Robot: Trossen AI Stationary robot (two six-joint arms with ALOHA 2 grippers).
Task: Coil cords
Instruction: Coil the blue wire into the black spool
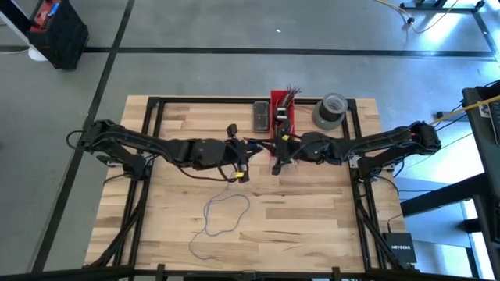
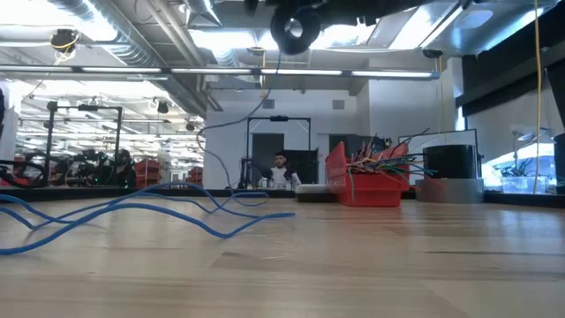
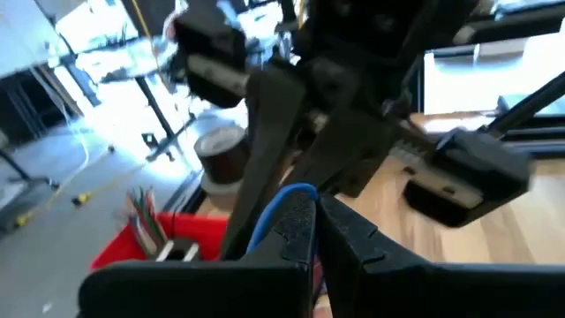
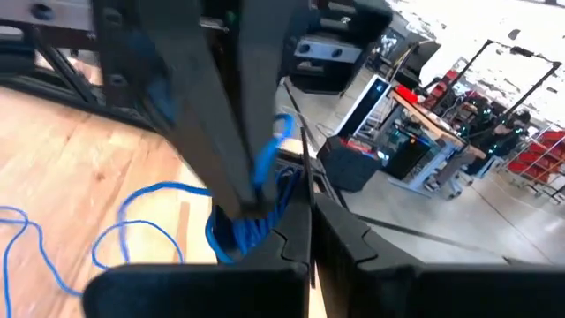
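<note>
A thin blue cord lies in a loose loop on the wooden table (image 1: 312, 226) at the near middle (image 1: 223, 215); in the low view it rests in waves on the tabletop (image 2: 132, 212). My left gripper (image 1: 248, 152) and my right gripper (image 1: 275, 156) meet tip to tip above the table's middle, both shut. A bunched part of the blue cord shows between them in the left wrist view (image 3: 296, 199) and in the right wrist view (image 4: 252, 225). Black cords can be made out along both arms. My left gripper (image 3: 316, 230) is shut with a bend of the blue cord (image 3: 284, 205) at its fingertips, lifted above the table. The right arm's finger (image 3: 265, 132) stands right in front, so the exact hold is hidden. My right gripper (image 4: 311, 230) is shut beside a bunch of several blue cord turns (image 4: 245, 237), which sits at the tip of the left arm's finger (image 4: 221, 132). Whether its own fingers pinch the cord I cannot tell. From the bunch the cord runs slack down onto the table (image 4: 141, 221).
A red bin (image 1: 283, 113) with short multicoloured wire ends stands at the far middle; it also shows in the low view (image 2: 362, 181). A grey tape roll (image 1: 330, 109) stands to its right and a dark block (image 1: 260, 115) to its left. A person (image 2: 281, 168) is in the room behind.
</note>
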